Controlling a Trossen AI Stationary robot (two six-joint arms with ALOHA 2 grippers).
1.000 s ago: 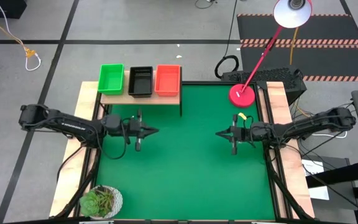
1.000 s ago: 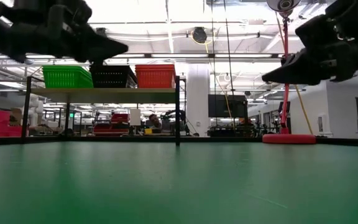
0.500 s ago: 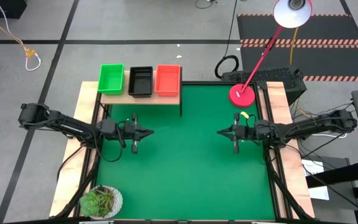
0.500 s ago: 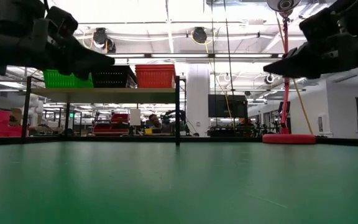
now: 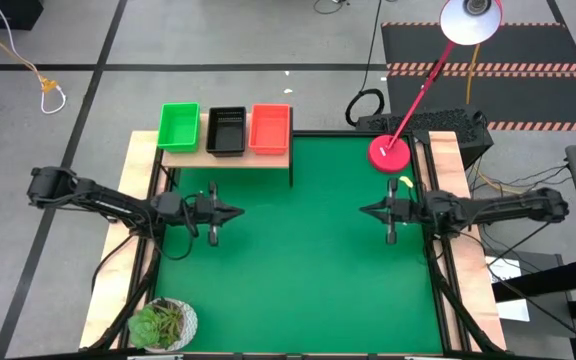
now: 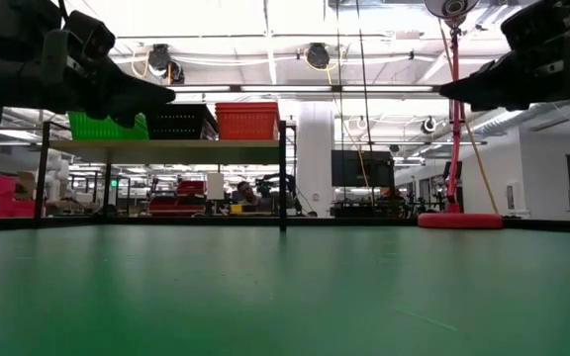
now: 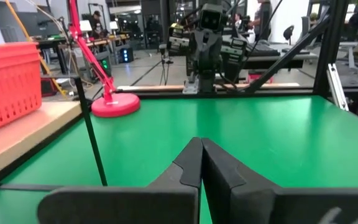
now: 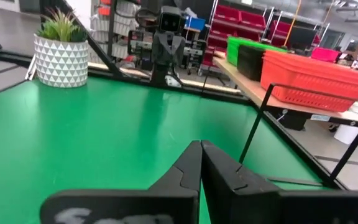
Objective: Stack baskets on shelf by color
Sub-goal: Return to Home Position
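Note:
Three stacks of baskets stand on the wooden shelf [image 5: 230,157] at the table's far left: green [image 5: 179,127], black [image 5: 226,130] and red-orange [image 5: 270,129]. The low view shows them side by side: green [image 6: 107,125], black [image 6: 180,122], red-orange [image 6: 246,120]. My left gripper [image 5: 238,212] hovers above the mat near the table's left edge, shut and empty [image 7: 201,146]. My right gripper [image 5: 364,211] hovers near the right edge, shut and empty [image 8: 200,148]. The two point at each other.
A potted green plant [image 5: 162,323] stands at the near left corner. A red lamp base [image 5: 389,153] sits at the far right corner, its arm slanting up. The shelf's black legs [image 5: 291,175] stand on the mat. Green mat [image 5: 298,260] lies between the arms.
My left gripper has drawn back toward the table's left edge. My right gripper has drawn back toward the right edge. Both have stayed shut and empty.

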